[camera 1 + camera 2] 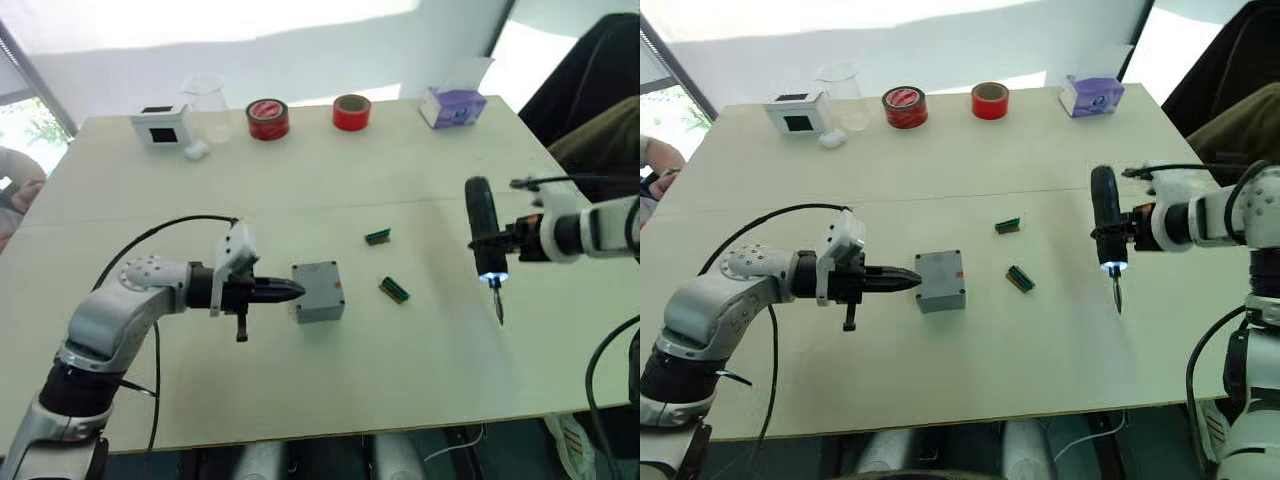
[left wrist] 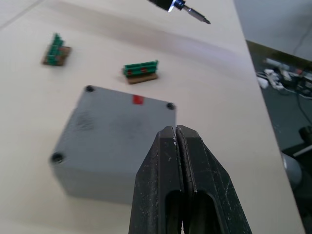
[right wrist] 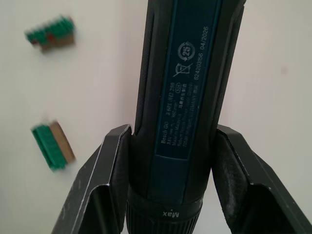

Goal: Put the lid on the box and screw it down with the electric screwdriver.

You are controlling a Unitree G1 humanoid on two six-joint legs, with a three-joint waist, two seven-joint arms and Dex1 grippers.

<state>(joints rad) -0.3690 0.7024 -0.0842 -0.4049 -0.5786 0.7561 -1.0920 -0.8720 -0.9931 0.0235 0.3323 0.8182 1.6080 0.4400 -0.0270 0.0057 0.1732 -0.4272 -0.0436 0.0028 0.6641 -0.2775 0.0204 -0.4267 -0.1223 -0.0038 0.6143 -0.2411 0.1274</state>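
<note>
Your lid (image 2: 109, 131) sits on the box (image 1: 318, 291) mid-table; left gripper (image 1: 288, 291) clenched empty beside it. Right gripper (image 3: 170, 170) grips the electric screwdriver (image 1: 484, 232), right; next, set it down on the table and let go

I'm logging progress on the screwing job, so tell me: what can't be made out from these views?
- Screws in the lid: left wrist view shows three dark corner holes, too small to tell if filled; the left gripper's fingers hide the fourth.
- Lid-to-box seam: too small in the eye views.
- Electric screwdriver tip: cut off in the right wrist view.
</note>
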